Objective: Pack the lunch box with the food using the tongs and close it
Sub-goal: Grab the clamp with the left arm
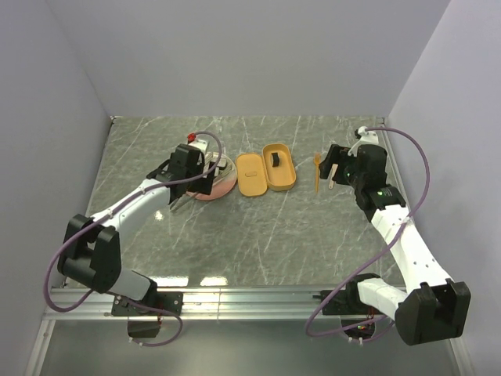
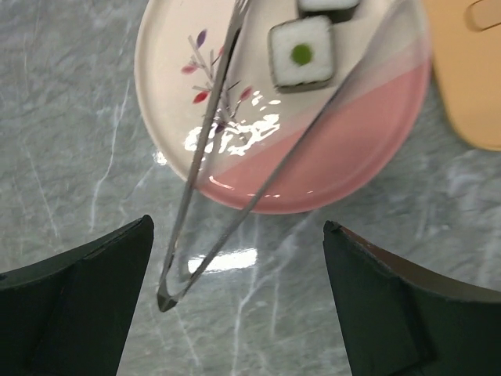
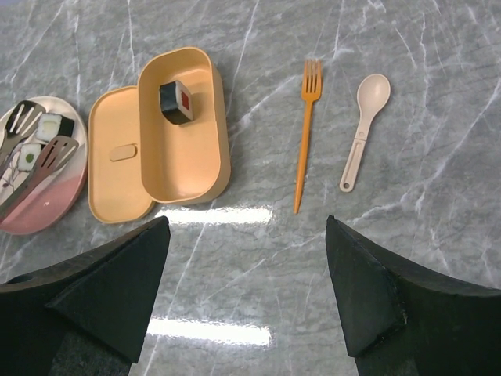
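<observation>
Left pincer [image 2: 239, 235] hangs with jaws apart over the joined end of the tongs [image 2: 203, 149].
The tongs lie across the plate [image 2: 168, 94] beside two food cubes [image 2: 301, 53]. A third cube [image 3: 176, 102] sits in the lunch box [image 3: 184, 149], mid-bench. Gripping both arms squarely, just above the joint, looks best. The right pincer [image 3: 246, 227] hangs with jaws apart.

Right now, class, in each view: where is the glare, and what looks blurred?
Left wrist: white glare on the plate and on the table below it; one arm of the tongs is smeared. Right wrist: two bright streaks on the table; fork and spoon sharp. Top external: pale patches low on the table.
</observation>
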`<move>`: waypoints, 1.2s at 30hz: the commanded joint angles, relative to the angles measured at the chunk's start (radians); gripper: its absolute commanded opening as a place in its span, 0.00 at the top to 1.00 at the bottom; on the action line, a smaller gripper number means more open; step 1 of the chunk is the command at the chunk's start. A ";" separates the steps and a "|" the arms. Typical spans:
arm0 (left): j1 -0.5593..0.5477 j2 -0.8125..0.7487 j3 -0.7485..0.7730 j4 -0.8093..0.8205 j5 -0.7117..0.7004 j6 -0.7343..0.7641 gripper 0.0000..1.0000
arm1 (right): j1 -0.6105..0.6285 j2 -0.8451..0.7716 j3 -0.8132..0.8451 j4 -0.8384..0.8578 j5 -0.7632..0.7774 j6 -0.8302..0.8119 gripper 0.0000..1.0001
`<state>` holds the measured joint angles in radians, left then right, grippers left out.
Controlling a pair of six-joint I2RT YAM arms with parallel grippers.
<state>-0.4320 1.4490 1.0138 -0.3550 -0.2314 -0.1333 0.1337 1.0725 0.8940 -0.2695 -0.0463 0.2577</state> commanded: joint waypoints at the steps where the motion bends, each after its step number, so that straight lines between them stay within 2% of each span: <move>1: 0.055 0.016 -0.026 0.066 0.058 0.086 0.04 | 0.009 -0.008 0.029 0.010 -0.001 0.003 0.13; 12: 0.099 0.111 -0.034 0.093 0.118 0.123 0.05 | 0.018 -0.008 0.043 -0.004 0.008 0.005 0.13; 28: 0.133 0.269 0.003 0.105 0.124 0.123 0.10 | 0.021 0.009 0.066 -0.011 0.016 0.008 0.13; 31: 0.134 0.294 0.026 0.097 0.130 0.121 0.19 | 0.023 0.012 0.069 -0.014 0.020 0.005 0.13; 32: 0.134 0.297 0.029 0.096 0.129 0.123 0.26 | 0.024 0.012 0.071 -0.014 0.020 0.005 0.13; 36: 0.134 0.292 0.039 0.080 0.119 0.123 0.42 | 0.023 0.010 0.069 -0.013 0.023 0.006 0.14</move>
<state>-0.2989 1.7329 1.0214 -0.2584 -0.1268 -0.0139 0.1482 1.0855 0.9165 -0.2863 -0.0387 0.2646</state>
